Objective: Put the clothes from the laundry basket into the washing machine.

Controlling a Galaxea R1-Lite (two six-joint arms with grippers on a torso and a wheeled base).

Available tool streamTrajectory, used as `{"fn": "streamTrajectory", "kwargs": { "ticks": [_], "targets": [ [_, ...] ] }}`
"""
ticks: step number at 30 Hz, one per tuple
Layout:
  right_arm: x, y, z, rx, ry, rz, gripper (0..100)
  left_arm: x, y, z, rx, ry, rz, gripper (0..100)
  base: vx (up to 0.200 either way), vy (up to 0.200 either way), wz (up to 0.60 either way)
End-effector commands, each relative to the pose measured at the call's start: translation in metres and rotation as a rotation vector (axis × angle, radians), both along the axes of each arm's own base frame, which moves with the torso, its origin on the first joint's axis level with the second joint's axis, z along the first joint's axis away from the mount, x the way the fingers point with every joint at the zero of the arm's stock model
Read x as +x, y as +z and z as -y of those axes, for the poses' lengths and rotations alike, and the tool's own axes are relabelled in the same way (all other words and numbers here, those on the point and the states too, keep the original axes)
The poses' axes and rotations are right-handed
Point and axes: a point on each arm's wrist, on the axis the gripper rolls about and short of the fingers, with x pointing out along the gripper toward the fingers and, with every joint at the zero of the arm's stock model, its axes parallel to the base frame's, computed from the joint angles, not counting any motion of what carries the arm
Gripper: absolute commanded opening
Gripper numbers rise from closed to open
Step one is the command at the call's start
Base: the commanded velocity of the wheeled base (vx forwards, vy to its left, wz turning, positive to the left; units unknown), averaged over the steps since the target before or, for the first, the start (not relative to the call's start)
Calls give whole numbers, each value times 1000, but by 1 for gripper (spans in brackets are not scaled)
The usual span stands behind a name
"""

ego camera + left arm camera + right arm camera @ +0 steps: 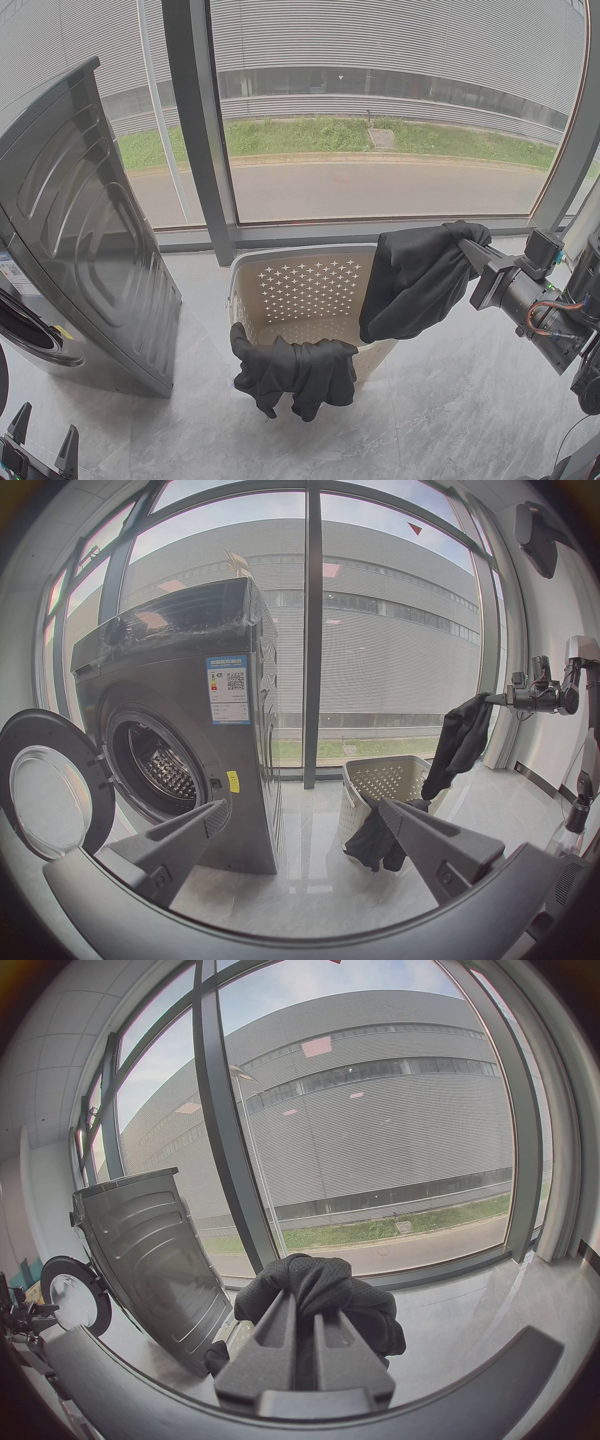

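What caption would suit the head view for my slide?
Right claw holds a black fabric garment hanging over the cream perforated plastic laundry basket; a second black garment drapes over its rim.

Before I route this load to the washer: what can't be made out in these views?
Laundry basket floor, head view: partly covered by the draped garment and the held garment; more clothes inside cannot be ruled out.
Washing machine drum, left wrist view: bottom hidden by the front rim.
Right tool tips, right wrist view: buried in fabric.
Washer opening, head view: cut off by the left edge.
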Motion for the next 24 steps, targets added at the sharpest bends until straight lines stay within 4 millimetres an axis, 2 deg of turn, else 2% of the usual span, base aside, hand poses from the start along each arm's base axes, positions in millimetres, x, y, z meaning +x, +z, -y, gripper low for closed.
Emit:
{"fn": "streamTrajectory", "kwargs": {
  "ticks": [1,3,9,24],
  "targets": [
    [-1,1,0,3,1,4,0,0,-5,0,-3,0,2,100,-200,0,0],
    [-1,1,0,-2,2,4,0,0,-5,0,-3,0,2,100,-200,0,0],
    [-2,-1,1,-14,-2,2,0,0,-5,0,-3,0,2,100,0,0,0],
    [-4,-11,2,-28,5,-32,0,0,-5,0,-3,0,2,100,0,200,0]
  ]
}}
